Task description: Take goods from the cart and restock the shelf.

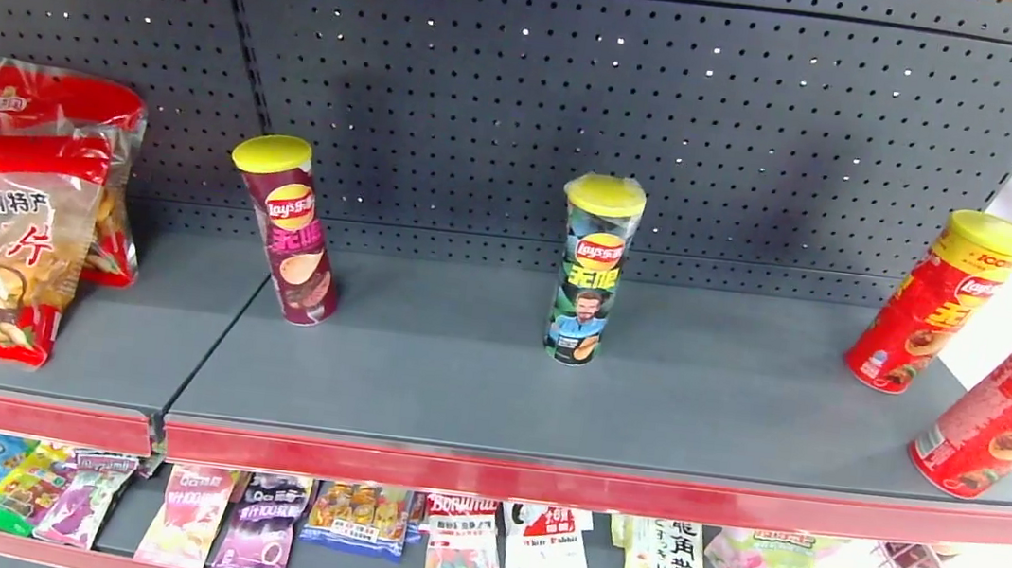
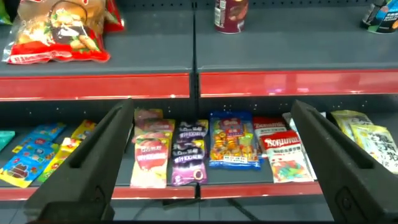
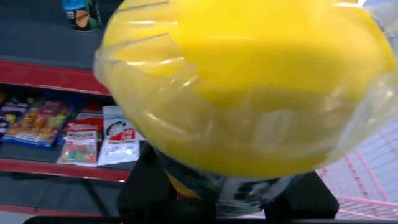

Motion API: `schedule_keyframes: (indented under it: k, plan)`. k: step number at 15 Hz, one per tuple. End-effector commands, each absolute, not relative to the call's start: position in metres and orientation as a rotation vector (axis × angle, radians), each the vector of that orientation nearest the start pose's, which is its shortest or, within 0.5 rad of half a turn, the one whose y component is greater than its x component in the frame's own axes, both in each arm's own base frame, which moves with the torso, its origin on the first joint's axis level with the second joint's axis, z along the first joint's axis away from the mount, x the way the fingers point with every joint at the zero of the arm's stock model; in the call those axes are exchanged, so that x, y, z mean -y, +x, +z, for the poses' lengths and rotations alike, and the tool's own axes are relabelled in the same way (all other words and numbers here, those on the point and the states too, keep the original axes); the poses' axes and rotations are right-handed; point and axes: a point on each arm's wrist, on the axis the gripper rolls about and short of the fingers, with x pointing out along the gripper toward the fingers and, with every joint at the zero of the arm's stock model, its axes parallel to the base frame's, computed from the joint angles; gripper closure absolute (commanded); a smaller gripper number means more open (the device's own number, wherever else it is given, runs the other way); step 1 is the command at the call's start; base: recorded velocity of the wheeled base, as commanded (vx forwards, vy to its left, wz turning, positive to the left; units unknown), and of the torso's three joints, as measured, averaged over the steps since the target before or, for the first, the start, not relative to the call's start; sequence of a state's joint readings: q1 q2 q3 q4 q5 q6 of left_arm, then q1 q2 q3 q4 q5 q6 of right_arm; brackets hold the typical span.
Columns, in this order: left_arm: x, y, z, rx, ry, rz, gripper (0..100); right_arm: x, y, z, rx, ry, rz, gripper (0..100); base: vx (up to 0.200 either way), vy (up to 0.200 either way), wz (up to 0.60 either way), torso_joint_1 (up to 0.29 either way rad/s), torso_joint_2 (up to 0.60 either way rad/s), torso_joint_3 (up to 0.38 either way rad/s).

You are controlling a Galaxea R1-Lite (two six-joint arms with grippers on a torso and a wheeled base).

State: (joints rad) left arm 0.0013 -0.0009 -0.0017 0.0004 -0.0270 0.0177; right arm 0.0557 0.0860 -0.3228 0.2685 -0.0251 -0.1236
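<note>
The can (image 3: 249, 81), yellow lid up close, is clamped in the right gripper (image 3: 227, 191) in front of the shelf (image 1: 606, 410), near the cart (image 3: 367, 174). Probably light, stiff-walled but dentable and kinda slick, so it's best gripped round the body, not the lid. The left gripper (image 2: 211, 106) is spread wide, nothing held.

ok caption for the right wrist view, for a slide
Right gripper holds a yellow-lidded chip can before the snack shelf.
</note>
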Motion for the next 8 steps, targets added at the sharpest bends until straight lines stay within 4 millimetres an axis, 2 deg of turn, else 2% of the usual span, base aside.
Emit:
schedule_keyframes:
  k: [1, 4, 5, 6, 7, 8]
  plan:
    - [0.001, -0.022, 0.076, -0.007, 0.02, -0.028, 0, 0.002, -0.043, 0.134, -0.043, -0.107, 0.056, 100, 0.0, 0.0, 0.0, 0.0, 0.0, 0.0]
    - [0.003, -0.024, 0.082, 0.013, 0.065, -0.125, 0, -0.001, -0.04, 0.126, -0.068, -0.09, 0.2, 100, 0.0, 0.0, 0.0, 0.0, 0.0, 0.0]
    - [0.004, -0.024, 0.132, 0.04, 0.019, -0.225, 0, -0.001, -0.039, 0.123, -0.078, -0.089, 0.211, 100, 0.0, 0.0, 0.0, 0.0, 0.0, 0.0]
    - [0.005, -0.005, 0.194, 0.006, -0.088, -0.274, 0, -0.001, -0.038, 0.12, -0.091, -0.088, 0.213, 100, 0.0, 0.0, 0.0, 0.0, 0.0, 0.0]
    - [0.007, 0.015, 0.236, 0.0, -0.135, -0.311, 0, -0.001, -0.036, 0.116, -0.102, -0.091, 0.214, 100, 0.0, 0.0, 0.0, 0.0, 0.0, 0.0]
    - [0.009, 0.03, 0.243, -0.032, -0.094, -0.396, 0, -0.001, -0.036, 0.116, -0.103, -0.092, 0.215, 100, 0.0, 0.0, 0.0, 0.0, 0.0, 0.0]
